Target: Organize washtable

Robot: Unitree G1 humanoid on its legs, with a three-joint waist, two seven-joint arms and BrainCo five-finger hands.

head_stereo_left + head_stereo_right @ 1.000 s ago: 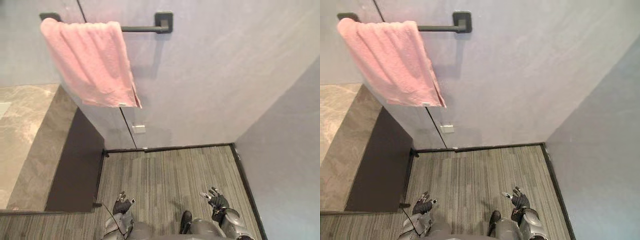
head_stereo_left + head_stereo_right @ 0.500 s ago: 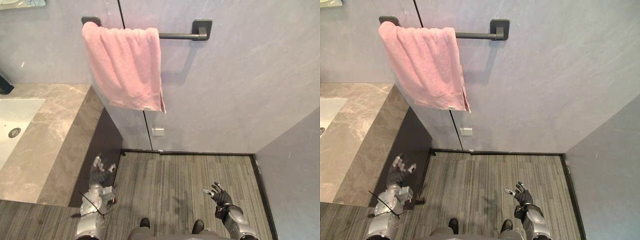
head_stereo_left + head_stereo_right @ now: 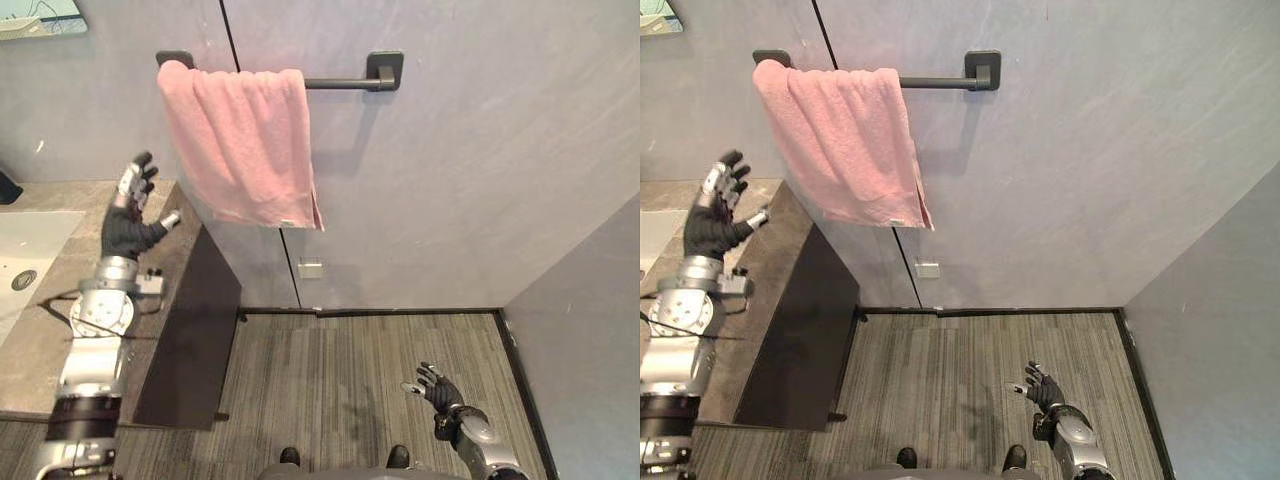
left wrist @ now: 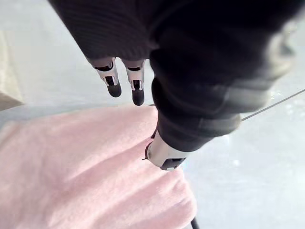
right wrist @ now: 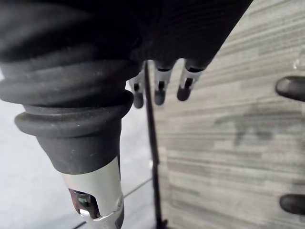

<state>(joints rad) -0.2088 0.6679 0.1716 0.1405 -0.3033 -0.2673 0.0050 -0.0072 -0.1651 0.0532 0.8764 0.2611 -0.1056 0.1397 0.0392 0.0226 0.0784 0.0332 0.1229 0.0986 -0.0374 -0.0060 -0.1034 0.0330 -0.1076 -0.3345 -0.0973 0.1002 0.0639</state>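
The pink towel (image 3: 240,140) hangs over the left end of a dark towel rail (image 3: 345,82) fixed to the grey wall (image 3: 450,170), in the upper left-centre of the left eye view. It is draped in folds, with its lower corner hanging to the right.

The left hand (image 3: 127,225) is held up at the left of the frame, above the far corner of the grey stone tabletop (image 3: 30,355). Its fingers are spread and straight, the thumb points toward the towel, and it holds nothing. It is to the left of the towel, level with the towel's lower half, near it but with a gap of wall between them. In the left wrist view the towel (image 4: 86,176) lies just past the straight fingers (image 4: 114,88), apart from them.

A white sink (image 3: 35,235) is set into the tabletop at the far left edge, and a dark cabinet front (image 3: 190,330) drops below the tabletop.

The right hand (image 3: 440,392) is at the lower right, low over the striped grey floor (image 3: 340,380), its fingers loosely spread and empty, well apart from the towel.
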